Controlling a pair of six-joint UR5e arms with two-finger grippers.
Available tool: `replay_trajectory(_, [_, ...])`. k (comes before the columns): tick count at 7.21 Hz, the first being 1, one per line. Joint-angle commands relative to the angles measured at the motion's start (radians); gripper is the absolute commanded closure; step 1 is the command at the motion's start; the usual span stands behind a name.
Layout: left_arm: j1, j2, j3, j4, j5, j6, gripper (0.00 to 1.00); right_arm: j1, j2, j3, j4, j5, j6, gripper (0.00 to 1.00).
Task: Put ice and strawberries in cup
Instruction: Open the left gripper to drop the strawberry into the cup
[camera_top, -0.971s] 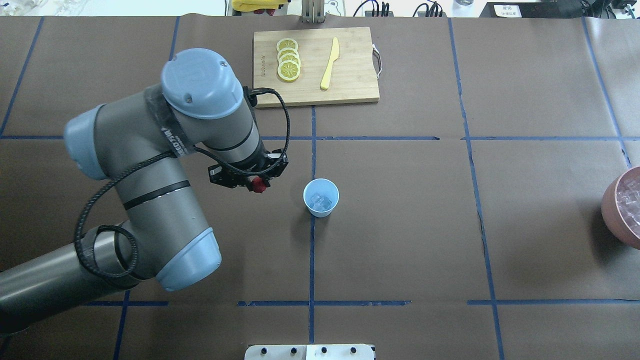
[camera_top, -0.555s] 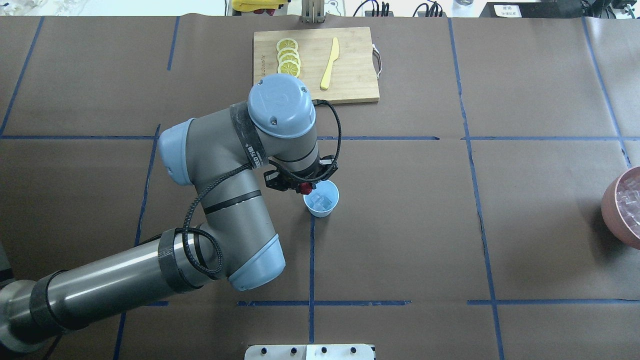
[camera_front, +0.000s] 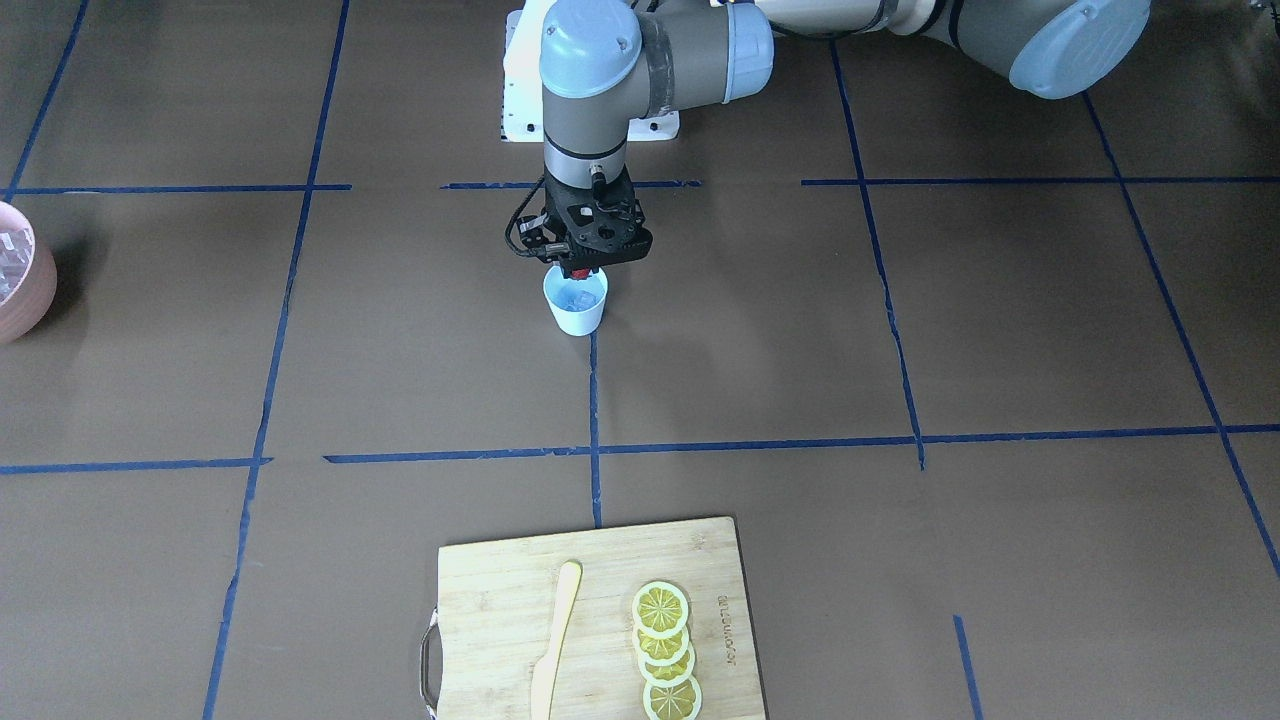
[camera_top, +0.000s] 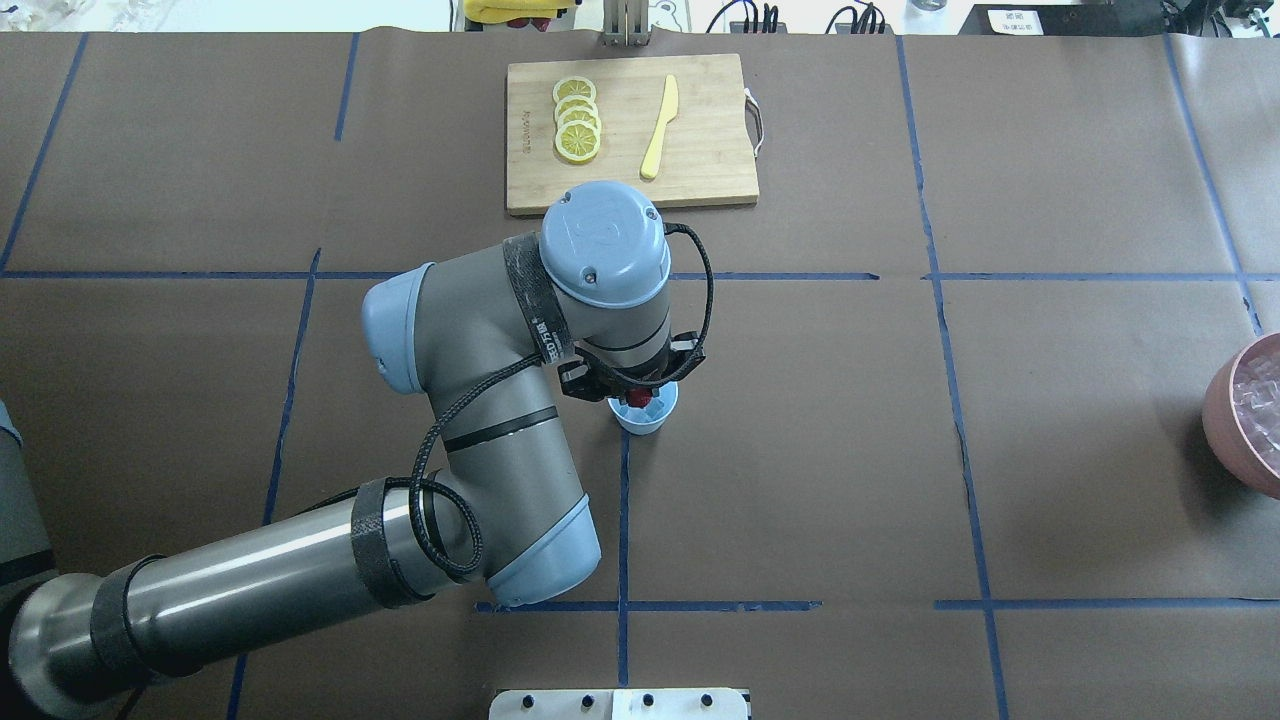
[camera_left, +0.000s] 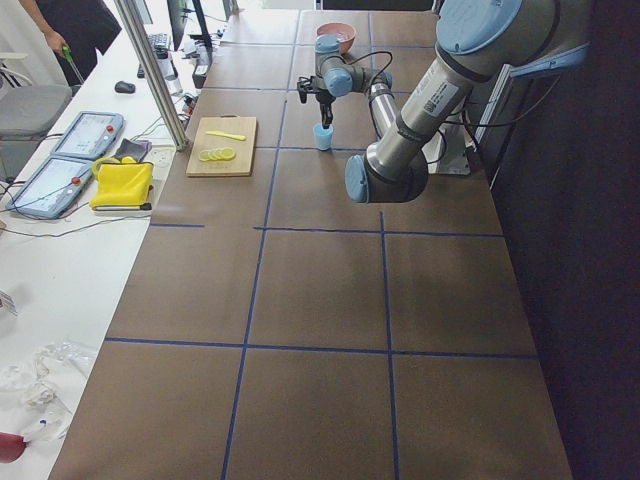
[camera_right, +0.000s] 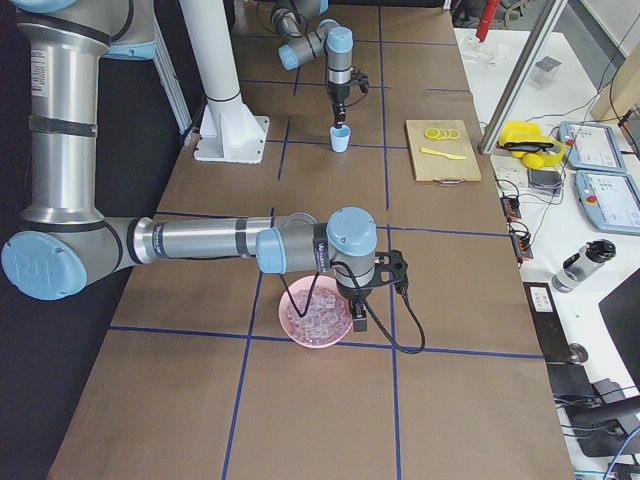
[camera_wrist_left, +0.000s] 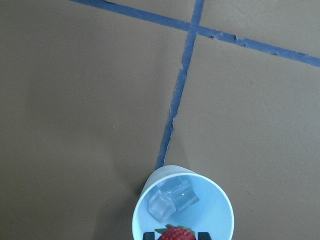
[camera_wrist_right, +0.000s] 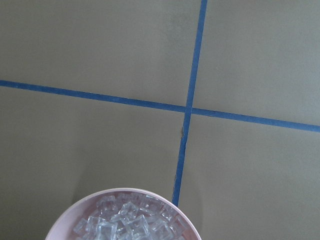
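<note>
The light-blue cup (camera_top: 648, 420) stands at the table's middle on a tape line, also seen as the cup (camera_front: 578, 312) and the cup (camera_wrist_left: 215, 210). Two ice cubes (camera_wrist_left: 172, 200) lie inside it. My left gripper (camera_top: 637, 395) hangs right over the cup's mouth, shut on the red strawberry (camera_wrist_left: 176, 234), which also shows as the strawberry (camera_front: 580, 272) just above the rim. My right gripper (camera_right: 358, 322) hangs beside the pink bowl (camera_right: 300, 330) at the table's right end; whether it is open or shut I cannot tell.
The pink bowl (camera_top: 1225, 420) holds several ice cubes (camera_wrist_right: 125, 220). At the far side lies a wooden cutting board (camera_top: 710, 160) with lemon slices (camera_top: 577, 120) and a yellow knife (camera_top: 660, 125). My left arm's elbow (camera_top: 500, 470) spans the near-left table.
My left arm swung to the right with the strawberry, from well left of the cup to directly over its mouth. The cup and its ice stayed put.
</note>
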Motion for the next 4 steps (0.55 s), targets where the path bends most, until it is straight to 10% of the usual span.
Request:
replay_trajectory(1, [0.001,0.007,-0.006,-0.045,0.0,0.0,0.0,0.0,0.0,0.002,0.0,0.002,0.002,0.01])
replay_trajectory(4, [-0.049,0.019,-0.044,-0.018,-0.001,0.018,0.0,0.0,0.007,0.008,0.005,-0.008,0.003,0.01])
